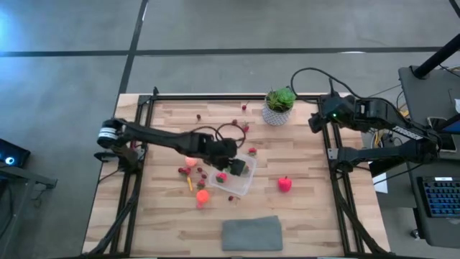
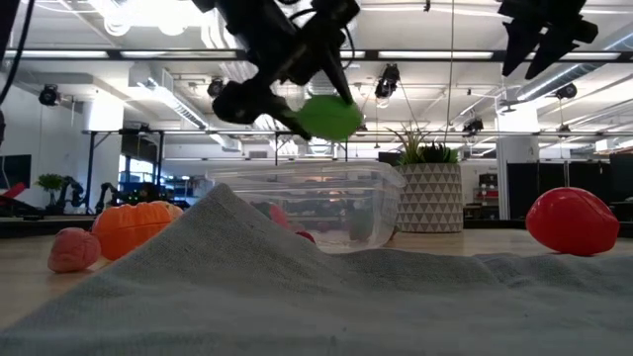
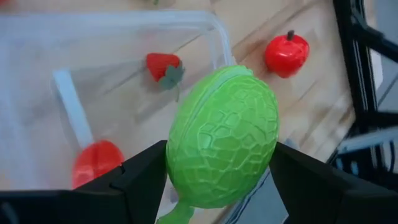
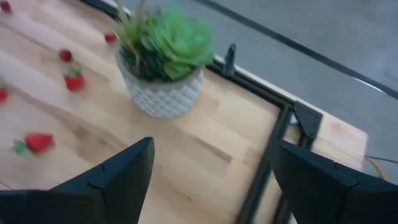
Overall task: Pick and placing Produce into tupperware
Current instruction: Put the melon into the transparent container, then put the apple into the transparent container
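Green toy melon (image 3: 222, 137) — clamped in the left gripper (image 3: 211, 177) above the clear tupperware (image 3: 124, 37), which holds strawberries (image 3: 163, 66); the right gripper (image 4: 208, 177) hangs open near the potted plant (image 4: 163, 59).

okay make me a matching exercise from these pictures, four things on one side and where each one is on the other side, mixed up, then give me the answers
Things:
1. green fruit
2. strawberry
3. grey cloth
4. potted plant

Places:
A. near the table's far edge, close to the right gripper
B. held between the left gripper's fingers, above the tub
C. lying flat at the table's near edge
D. inside the tub

Pairs: 1-B, 2-D, 3-C, 4-A
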`<action>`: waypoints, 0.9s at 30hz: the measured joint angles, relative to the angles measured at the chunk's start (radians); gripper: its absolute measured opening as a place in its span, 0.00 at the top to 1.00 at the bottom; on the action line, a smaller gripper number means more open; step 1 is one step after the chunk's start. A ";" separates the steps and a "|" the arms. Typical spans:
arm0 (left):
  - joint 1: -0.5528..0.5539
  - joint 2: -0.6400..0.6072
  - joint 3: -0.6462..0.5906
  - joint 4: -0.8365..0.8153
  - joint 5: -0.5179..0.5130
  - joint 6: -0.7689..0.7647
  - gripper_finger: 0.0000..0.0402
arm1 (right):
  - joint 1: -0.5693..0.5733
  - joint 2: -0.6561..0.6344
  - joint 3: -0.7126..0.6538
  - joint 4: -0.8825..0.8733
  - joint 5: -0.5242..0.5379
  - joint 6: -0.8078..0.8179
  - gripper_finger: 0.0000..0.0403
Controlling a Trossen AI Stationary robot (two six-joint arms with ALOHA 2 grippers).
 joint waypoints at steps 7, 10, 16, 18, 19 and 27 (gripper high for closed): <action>-0.004 0.047 0.002 0.005 0.002 -0.143 0.24 | 0.000 -0.002 0.000 -0.098 0.000 0.002 0.24; -0.005 0.033 0.002 -0.027 0.005 -0.144 0.19 | 0.000 -0.007 0.000 -0.104 0.000 0.004 0.24; -0.008 -0.070 0.002 -0.316 -0.029 -0.118 0.18 | 0.000 -0.029 0.000 -0.104 -0.002 0.004 0.25; -0.013 -0.104 0.002 -0.457 -0.067 -0.113 0.19 | 0.000 -0.035 0.000 -0.102 -0.001 0.004 0.25; -0.016 -0.123 -0.002 -0.523 -0.089 -0.110 0.20 | 0.000 -0.035 0.000 -0.100 -0.001 0.004 0.25; -0.007 -0.200 -0.099 -0.643 -0.158 0.007 0.22 | 0.000 -0.037 0.000 -0.074 -0.001 0.016 0.24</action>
